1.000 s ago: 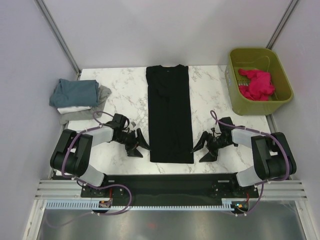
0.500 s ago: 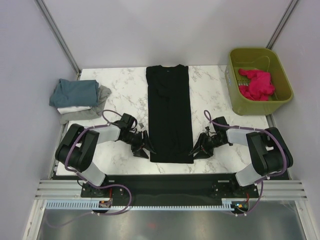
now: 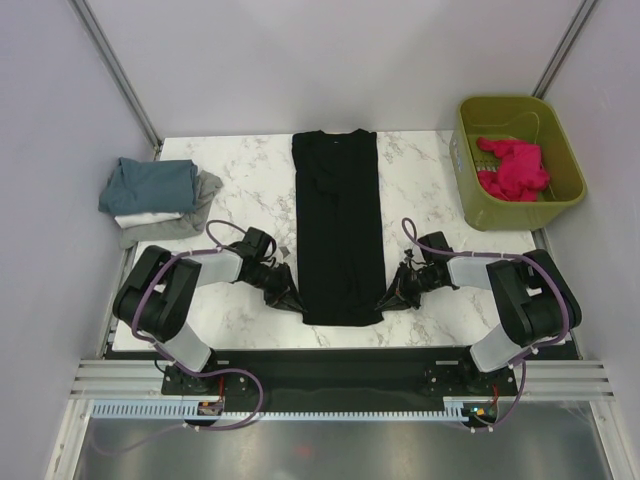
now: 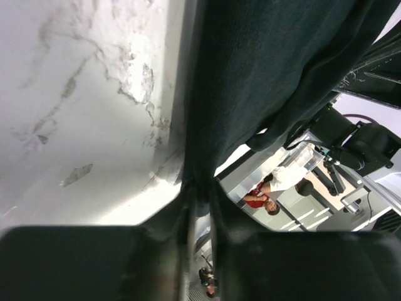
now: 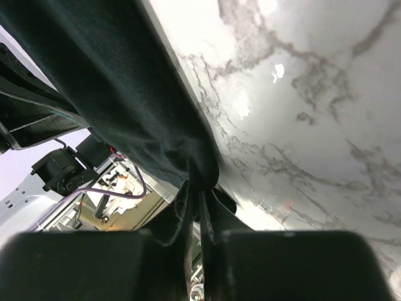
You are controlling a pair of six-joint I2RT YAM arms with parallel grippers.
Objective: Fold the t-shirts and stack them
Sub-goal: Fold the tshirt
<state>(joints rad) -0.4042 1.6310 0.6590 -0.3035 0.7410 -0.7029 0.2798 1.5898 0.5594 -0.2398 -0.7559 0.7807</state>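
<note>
A white, grey-veined marble tabletop (image 3: pixel 250 190) sits between plain pale lilac walls (image 3: pixel 330 60) and slanted metal corner posts (image 3: pixel 113 70).

Long black cloth t-shirt (image 3: pixel 338 230): near hem corners hidden by left gripper (image 3: pixel 292 299) & right gripper (image 3: pixel 386 299); wrist cams crop the rest. White folded shirt (image 3: pixel 140 218) mostly buried under teal-blue folded shirt (image 3: pixel 150 183).

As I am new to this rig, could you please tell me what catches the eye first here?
The black t-shirt, folded into a long strip, runs down the middle of the marble table, with the left gripper and right gripper each pinching a near corner. A bright pink cloth lies in the olive-green basket at far right; folded shirts are stacked at far left.
</note>
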